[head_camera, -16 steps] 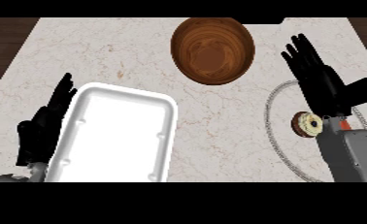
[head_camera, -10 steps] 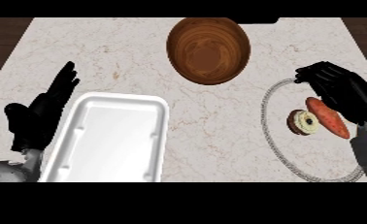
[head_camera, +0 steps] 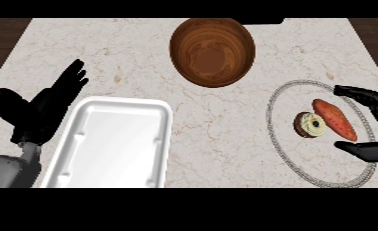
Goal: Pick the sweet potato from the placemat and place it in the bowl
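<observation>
Right hand (head_camera: 359, 120) now farther right, sweet potato (head_camera: 334, 119) uncovered.

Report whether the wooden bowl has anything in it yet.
Empty. The wooden bowl shows only bare wood grain inside, and the sweet potato lies on the round placemat beside a doughnut.

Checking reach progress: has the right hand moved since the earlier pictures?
Yes. The right hand has drawn back toward the view's right edge, off the placemat centre; its fingers now flank the sweet potato.
</observation>
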